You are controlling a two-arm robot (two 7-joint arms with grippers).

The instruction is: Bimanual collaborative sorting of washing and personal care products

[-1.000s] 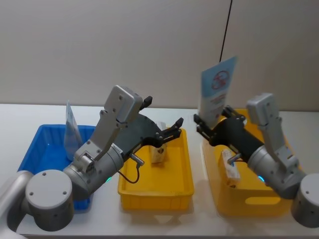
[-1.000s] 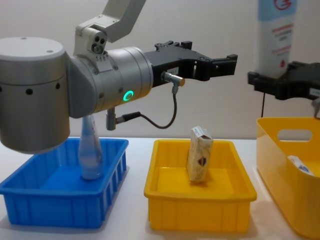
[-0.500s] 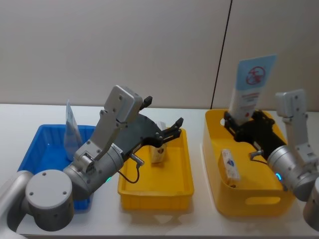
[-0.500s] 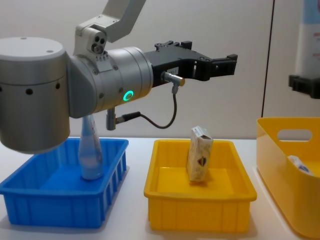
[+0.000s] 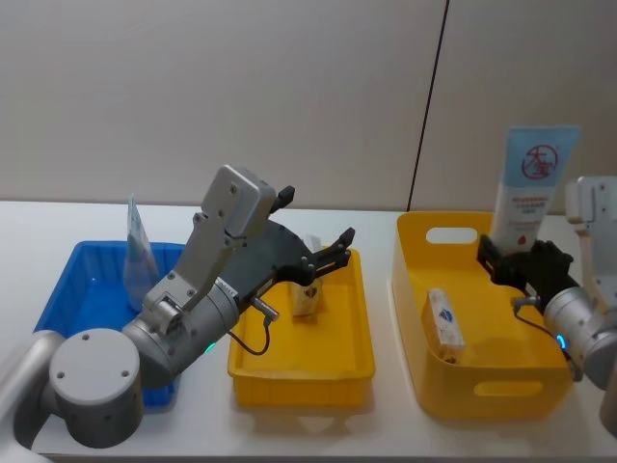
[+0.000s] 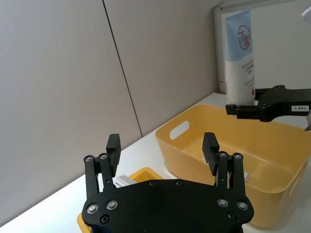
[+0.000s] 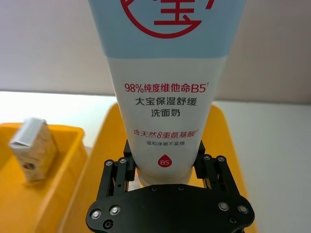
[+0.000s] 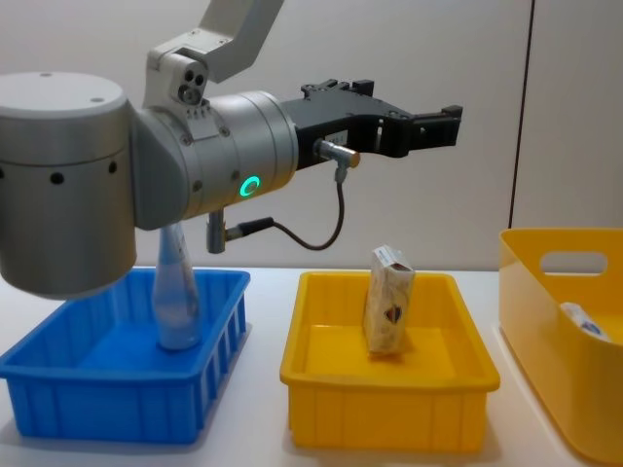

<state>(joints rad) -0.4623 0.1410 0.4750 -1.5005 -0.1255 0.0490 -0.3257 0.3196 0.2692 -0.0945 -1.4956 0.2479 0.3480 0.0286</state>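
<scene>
Head view, with the shallow yellow tray point(image 5: 301, 359) at centre as landmark: the left gripper point(image 5: 318, 253) hangs above the tray's far end, fingers spread wide and empty. One beige speckled soft pack point(image 5: 307, 292) stands upright inside the tray, below that gripper and apart from it. To the left of the tray sits a blue bin point(image 5: 67, 289), in which a pale squeeze tube point(image 5: 137, 256) stands on end. To the right of the tray sits a deeper yellow bin point(image 5: 477, 391); a white item point(image 5: 444, 319) lies on its floor. The right gripper point(image 5: 516, 260) is over the far right part of that deeper bin, clamping the lower end of an upright squeeze tube with a red circle mark point(image 5: 528, 183). Right wrist view: the black fingers point(image 7: 121, 174) press both sides of the tube's base, and the printed label faces the camera. Left wrist view: the two finger pads point(image 6: 113, 147) stand well apart, with the held tube beyond them, farther from the tray
</scene>
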